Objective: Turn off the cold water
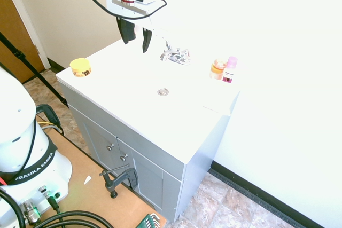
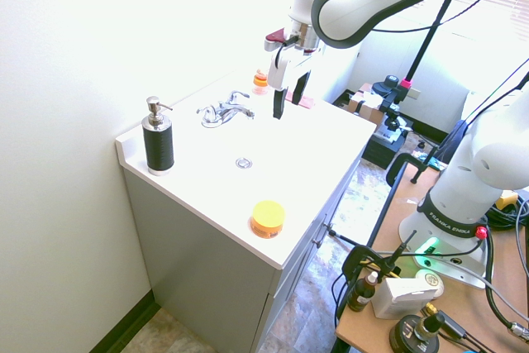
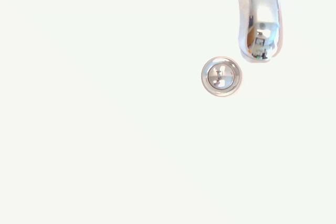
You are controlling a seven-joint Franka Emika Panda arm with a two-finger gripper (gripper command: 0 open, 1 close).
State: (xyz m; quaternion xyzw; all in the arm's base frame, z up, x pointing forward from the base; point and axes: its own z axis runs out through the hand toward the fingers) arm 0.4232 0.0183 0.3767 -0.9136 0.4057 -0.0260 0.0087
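One chrome spout (image 3: pixel 261 17), one drain (image 3: pixel 221 76)

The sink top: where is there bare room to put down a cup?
Bare: between the drain and the yellow-lidded jar, and between that jar and the black pump bottle. Crowded: around the faucet.

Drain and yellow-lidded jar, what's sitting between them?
Nothing stands between the drain and the jar; the second exterior view shows only bare white countertop there.
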